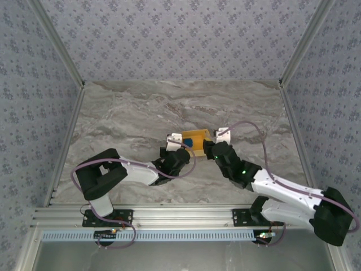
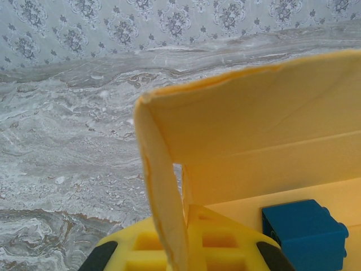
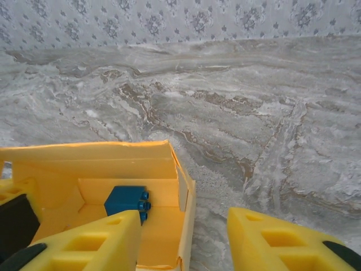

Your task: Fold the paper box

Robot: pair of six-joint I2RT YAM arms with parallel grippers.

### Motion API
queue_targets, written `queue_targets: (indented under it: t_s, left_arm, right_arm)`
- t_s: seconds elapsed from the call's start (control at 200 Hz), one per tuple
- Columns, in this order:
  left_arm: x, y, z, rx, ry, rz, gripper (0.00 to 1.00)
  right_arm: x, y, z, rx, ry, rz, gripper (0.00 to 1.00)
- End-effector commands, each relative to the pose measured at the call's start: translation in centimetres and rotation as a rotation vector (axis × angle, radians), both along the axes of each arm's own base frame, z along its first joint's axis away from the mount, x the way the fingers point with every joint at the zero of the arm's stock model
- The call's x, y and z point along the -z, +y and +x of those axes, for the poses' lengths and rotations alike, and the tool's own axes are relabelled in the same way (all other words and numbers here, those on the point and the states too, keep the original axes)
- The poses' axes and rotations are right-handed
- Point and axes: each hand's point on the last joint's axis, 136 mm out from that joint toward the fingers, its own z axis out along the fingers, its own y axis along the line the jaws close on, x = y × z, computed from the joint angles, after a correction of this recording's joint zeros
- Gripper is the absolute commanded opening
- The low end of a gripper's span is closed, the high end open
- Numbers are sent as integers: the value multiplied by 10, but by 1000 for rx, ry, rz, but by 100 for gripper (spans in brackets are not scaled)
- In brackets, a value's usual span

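The yellow-orange paper box (image 1: 201, 137) stands near the table's middle, its walls up and its top open. A small blue cube (image 1: 188, 139) lies inside it. My left gripper (image 1: 178, 149) is at the box's left side, and in the left wrist view it (image 2: 183, 228) is shut on the thin left wall (image 2: 161, 186), with the cube (image 2: 304, 231) just beyond. My right gripper (image 3: 185, 219) stands open astride the box's right wall (image 3: 187, 197): one finger (image 3: 90, 243) is inside near the cube (image 3: 127, 200), the other finger (image 3: 282, 243) is outside over the table.
The marble-patterned table (image 1: 141, 107) is fenced by patterned walls (image 1: 34, 84) on three sides. An aluminium rail (image 1: 169, 217) runs along the near edge by the arm bases. There is bare table beyond and to the right of the box (image 3: 271, 130).
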Motion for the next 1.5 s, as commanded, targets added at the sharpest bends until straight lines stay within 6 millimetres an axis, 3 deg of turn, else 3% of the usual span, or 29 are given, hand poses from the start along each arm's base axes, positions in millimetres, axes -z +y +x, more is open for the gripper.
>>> queue_targets:
  t_s: [0.0,0.225,0.395,0.505,0.525,0.6,0.765,1.029,1.054,1.174,1.499]
  left_arm:
    - [-7,5,0,-18,-10,31,0]
    - [-7,3,-1,-15,-11,33,0]
    - [-7,3,-1,-16,-12,35,0]
    - [-7,4,-2,-19,-13,38,0]
    - [-7,4,-1,-19,-13,38,0]
    - [-7,5,-2,-21,-13,41,0]
    - [-5,7,-3,-23,-12,50,0]
    - [6,7,-9,-23,-23,110,0]
    - [6,6,-10,-22,-26,113,0]
    - [8,5,-15,-19,-31,131,0]
    - [14,10,-27,-6,-16,153,12]
  right_arm:
    - [-22,-6,-2,-17,11,-29,49]
    - [-37,-4,29,-35,170,-19,55]
    - [-23,11,58,-57,345,-53,55]
    - [-3,22,67,-86,453,-65,55]
    - [-12,27,72,-93,446,-52,55]
    - [1,33,76,-103,497,-65,54]
    - [21,40,72,-124,561,-71,53]
    - [35,41,60,-115,581,-82,51]
    - [48,36,53,-109,609,-100,51]
    - [56,35,47,-101,617,-108,51]
    - [69,36,35,-89,625,-135,51]
